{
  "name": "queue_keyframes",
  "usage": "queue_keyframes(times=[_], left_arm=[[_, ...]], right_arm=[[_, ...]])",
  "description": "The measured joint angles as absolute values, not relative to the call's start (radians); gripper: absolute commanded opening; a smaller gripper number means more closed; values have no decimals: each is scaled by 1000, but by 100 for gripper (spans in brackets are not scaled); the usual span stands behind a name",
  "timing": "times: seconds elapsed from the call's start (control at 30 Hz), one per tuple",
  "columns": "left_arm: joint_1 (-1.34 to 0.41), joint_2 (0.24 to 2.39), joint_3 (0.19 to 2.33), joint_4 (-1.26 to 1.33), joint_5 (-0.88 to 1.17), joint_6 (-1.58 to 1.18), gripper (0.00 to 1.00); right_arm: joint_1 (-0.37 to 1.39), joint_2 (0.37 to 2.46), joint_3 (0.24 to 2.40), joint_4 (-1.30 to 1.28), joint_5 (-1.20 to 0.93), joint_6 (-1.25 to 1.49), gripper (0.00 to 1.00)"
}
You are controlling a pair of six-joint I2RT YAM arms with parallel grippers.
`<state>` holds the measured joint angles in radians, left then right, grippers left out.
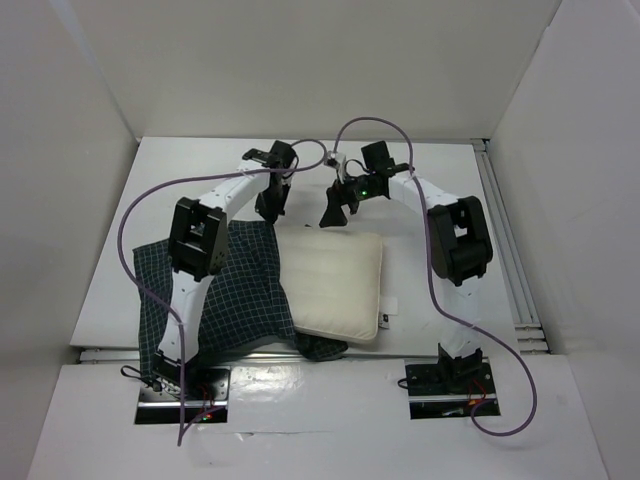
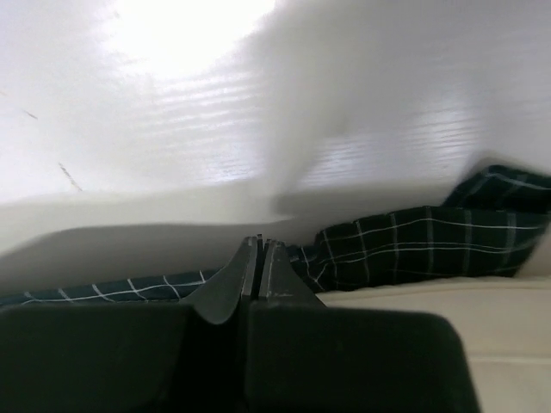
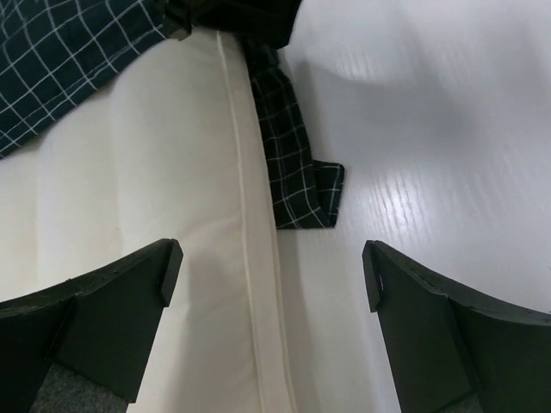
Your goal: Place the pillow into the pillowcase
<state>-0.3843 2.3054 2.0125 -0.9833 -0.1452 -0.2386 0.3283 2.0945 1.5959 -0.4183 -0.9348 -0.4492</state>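
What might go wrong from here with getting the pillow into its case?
The pillow lies on part of the pillowcase, so pulling the cloth may drag it. The left gripper is shut at the cloth's edge and may hold only one layer, or none. The right gripper, open over the pillow's seam, may catch the cloth beside it.

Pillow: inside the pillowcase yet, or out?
Mostly out. The top view shows nearly all of the cream pillow bare, the checked pillowcase only lapping its left edge; whether that edge is inside, cannot tell.

The white table (image 1: 420,190) carries the checked pillowcase (image 1: 240,290) spread flat, the cream pillow (image 1: 335,285) overlapping its right edge.
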Motion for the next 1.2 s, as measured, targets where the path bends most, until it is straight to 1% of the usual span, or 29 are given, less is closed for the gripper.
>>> queue_keyframes(times=[0.17, 0.33, 0.5, 0.6, 0.63, 0.67, 0.7, 0.73, 0.77, 0.8, 0.83, 0.93, 0.97, 1.07, 1.17, 1.2], left_arm=[[-396, 2225, 2045, -939, -147, -239, 0], [-408, 2104, 2062, -897, -153, -241, 0], [-409, 2069, 2058, -917, -184, -232, 0], [-397, 2086, 2053, -929, -205, -246, 0], [-394, 2090, 2048, -928, -206, -249, 0], [-391, 2091, 2043, -928, -206, -253, 0], [-387, 2092, 2038, -931, -205, -260, 0], [-384, 2093, 2036, -931, -203, -265, 0], [-380, 2093, 2033, -931, -197, -267, 4], [-373, 2093, 2033, -930, -189, -268, 11], [-366, 2093, 2034, -930, -182, -269, 27], [-330, 2119, 2090, -949, -144, -277, 54], [-317, 2135, 2122, -949, -129, -282, 60], [-274, 2181, 2234, -952, -78, -293, 65], [-236, 2191, 2299, -944, -26, -295, 68], [-224, 2190, 2312, -934, -2, -296, 71]], right_arm=[[368, 2095, 1634, -465, -940, -481, 100], [454, 2106, 1646, -458, -927, -475, 100], [546, 2143, 1657, -448, -855, -465, 100], [559, 2150, 1654, -440, -801, -450, 88], [559, 2151, 1651, -438, -793, -442, 82], [559, 2151, 1649, -436, -788, -438, 58], [559, 2154, 1649, -435, -784, -438, 48], [559, 2157, 1649, -435, -786, -432, 36], [559, 2162, 1649, -434, -790, -426, 17], [560, 2167, 1650, -433, -791, -426, 0], [561, 2171, 1652, -430, -793, -422, 0], [564, 2168, 1643, -395, -754, -381, 0], [566, 2155, 1617, -347, -725, -364, 0], [572, 2078, 1514, -194, -577, -333, 0], [567, 2005, 1459, -86, -412, -334, 0], [563, 1983, 1443, -41, -356, -338, 0]])
